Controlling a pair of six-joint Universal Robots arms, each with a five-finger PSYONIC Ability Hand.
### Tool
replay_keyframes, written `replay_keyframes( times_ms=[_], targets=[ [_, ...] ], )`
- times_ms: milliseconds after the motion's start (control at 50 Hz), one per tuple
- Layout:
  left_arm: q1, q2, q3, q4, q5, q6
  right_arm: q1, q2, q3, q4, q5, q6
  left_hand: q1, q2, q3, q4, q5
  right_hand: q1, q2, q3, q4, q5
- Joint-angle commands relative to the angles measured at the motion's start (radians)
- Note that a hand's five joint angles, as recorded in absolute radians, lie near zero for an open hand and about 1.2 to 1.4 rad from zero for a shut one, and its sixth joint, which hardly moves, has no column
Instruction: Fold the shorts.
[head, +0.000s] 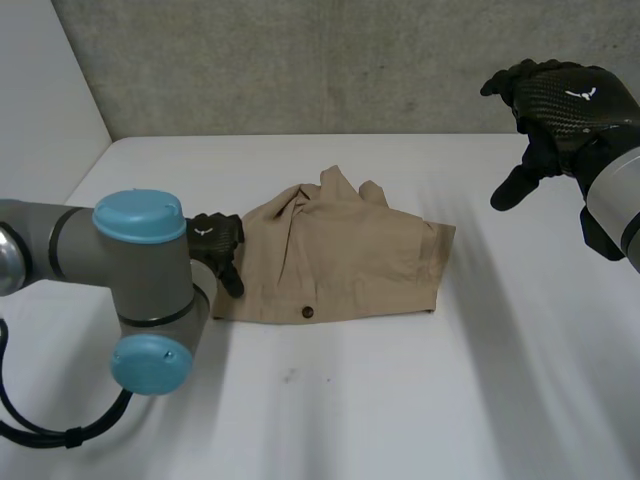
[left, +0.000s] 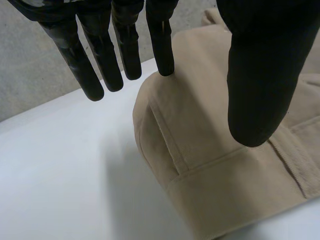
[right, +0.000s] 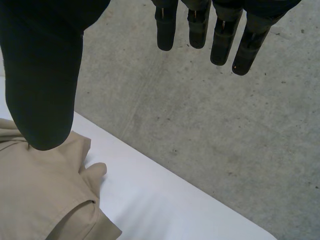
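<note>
The tan shorts (head: 340, 255) lie folded in a compact bundle in the middle of the white table (head: 420, 400), a dark button near their front edge. My left hand (head: 218, 245) rests at the bundle's left edge, open. In the left wrist view its fingers (left: 90, 65) are straight, most of them out past the rounded folded edge of the shorts (left: 210, 150), with the thumb over the cloth and nothing pinched. My right hand (head: 560, 105) hangs high above the table to the right of the shorts, open and empty. Its straight fingers (right: 220, 35) point at the wall, with the shorts (right: 40, 205) lying below the thumb.
A grey concrete wall (head: 300, 60) runs along the table's far edge and a white panel (head: 40, 90) closes the left side. My left arm's elbow joint (head: 140, 270) stands over the table's front left. Bare tabletop lies in front and to the right of the shorts.
</note>
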Motion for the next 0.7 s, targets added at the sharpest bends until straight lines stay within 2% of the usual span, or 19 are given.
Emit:
replay_keyframes(
  times_ms=[20,140,220,280,320,460,520,620,700],
  targets=[
    [0.013,-0.084,0.077,0.005,0.007,-0.003,-0.003,0.004,0.004,-0.001,0.0,0.0,0.012,0.028,0.024,0.037,0.045,-0.027,-0.043,-0.039,-0.058,-0.07],
    [0.017,-0.117,0.095,0.004,0.082,-0.003,-0.002,0.009,0.007,-0.001,0.0,-0.002,0.042,0.058,0.053,0.066,0.074,-0.027,-0.043,-0.039,-0.058,-0.07],
    [0.012,-0.12,0.106,0.007,0.142,-0.009,-0.002,0.01,0.009,-0.003,0.0,-0.002,0.176,0.192,0.188,0.201,0.209,-0.027,-0.043,-0.039,-0.058,-0.07],
    [0.01,-0.12,0.123,0.008,0.151,-0.009,-0.002,0.012,0.011,-0.004,0.0,-0.003,0.534,0.55,0.545,0.558,0.566,-0.027,-0.043,-0.039,-0.058,-0.07],
    [0.012,-0.12,0.141,0.011,0.148,-0.008,-0.002,0.012,0.012,-0.007,0.0,-0.003,0.902,0.918,0.914,0.927,0.935,-0.027,-0.043,-0.039,-0.058,-0.07],
    [0.021,-0.11,0.184,0.011,0.128,-0.003,-0.003,0.01,0.014,-0.009,0.0,-0.003,0.904,0.92,0.916,0.929,0.937,-0.027,-0.043,-0.039,-0.058,-0.07],
    [0.024,-0.078,0.198,0.013,0.094,-0.002,-0.005,0.01,0.014,-0.009,0.0,-0.003,0.904,0.92,0.916,0.929,0.937,-0.027,-0.043,-0.039,-0.058,-0.07],
    [0.064,0.079,0.235,0.028,0.039,0.003,-0.005,0.009,0.012,-0.009,0.0,-0.003,0.904,0.92,0.916,0.929,0.937,-0.027,-0.043,-0.039,-0.058,-0.07],
    [0.066,0.223,0.293,0.114,0.024,0.004,-0.005,0.007,0.007,-0.007,0.0,-0.002,0.904,0.92,0.916,0.929,0.937,-0.027,-0.043,-0.039,-0.058,-0.07]
  ],
)
